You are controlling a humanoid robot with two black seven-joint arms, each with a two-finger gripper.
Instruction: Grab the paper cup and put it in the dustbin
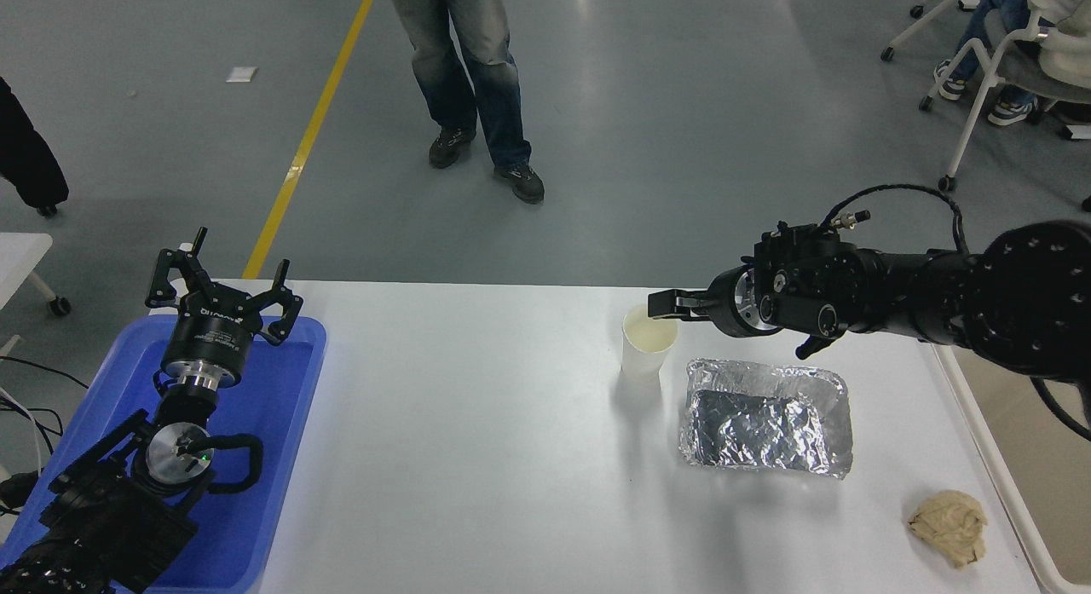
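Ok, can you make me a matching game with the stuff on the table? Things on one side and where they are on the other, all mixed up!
Things:
1. paper cup
2. foil tray
3. tan paper wad
4. left end effector

Places:
A. near the table's front right corner
B. above the blue tub
C. upright, just left of the foil tray
D. between the cup and the paper wad

Pairs: 1-C, 2-D, 3-A, 4-B
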